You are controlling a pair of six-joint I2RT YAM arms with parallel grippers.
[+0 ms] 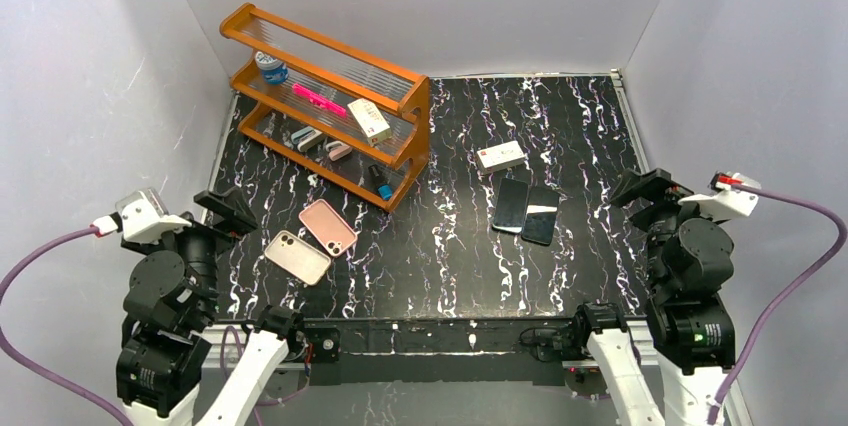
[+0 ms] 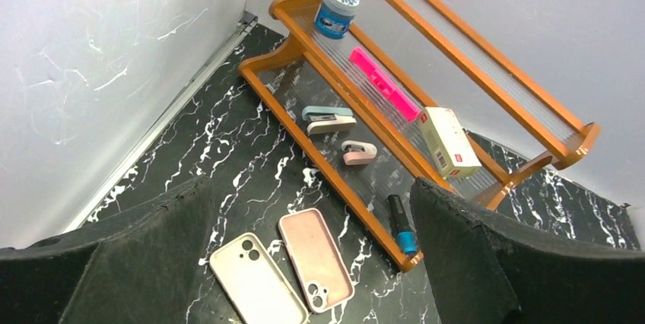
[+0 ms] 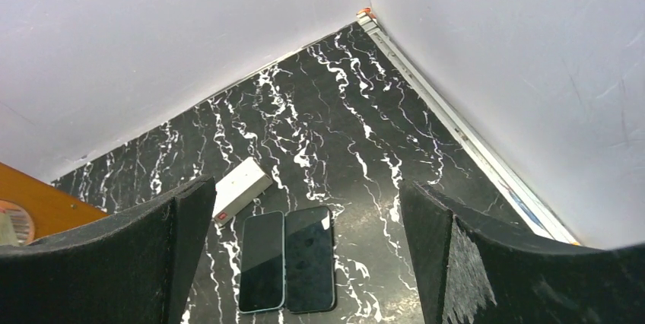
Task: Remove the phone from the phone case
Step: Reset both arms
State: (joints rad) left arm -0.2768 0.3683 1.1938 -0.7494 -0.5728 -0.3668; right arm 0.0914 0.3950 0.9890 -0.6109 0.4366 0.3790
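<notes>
The left gripper (image 1: 228, 211) hangs released, fingers spread wide, holding nothing. Just ahead of it and below, framed between its fingers, two cases lie flat on the table (image 1: 450, 246) with their open insides up. The pink case (image 2: 316, 258) is the farther one, and the beige case (image 2: 255, 278) lies close beside it on the gripper's left. With the insides up, I can tell that neither holds a phone. The shelf (image 1: 422, 116) stands beyond them.

The right gripper (image 1: 650, 196) is released too, and empty. Ahead of it two bare phones lie face up, edges touching: one (image 3: 262, 261) on its left, the other (image 3: 309, 258) more central. A white box (image 3: 239, 187) sits just past them.

The cases look light, thin and somewhat pliable, likely to slide on the glossy table if pushed from one side. A phone inside would be stiff, smooth and breakable at the glass. Judging from this, the best hold is along a case's long edges, near a corner where the lip peels back most easily. The other gripper would pin the case or push through the camera opening. Lying flat, the cases offer little edge to pinch.
</notes>
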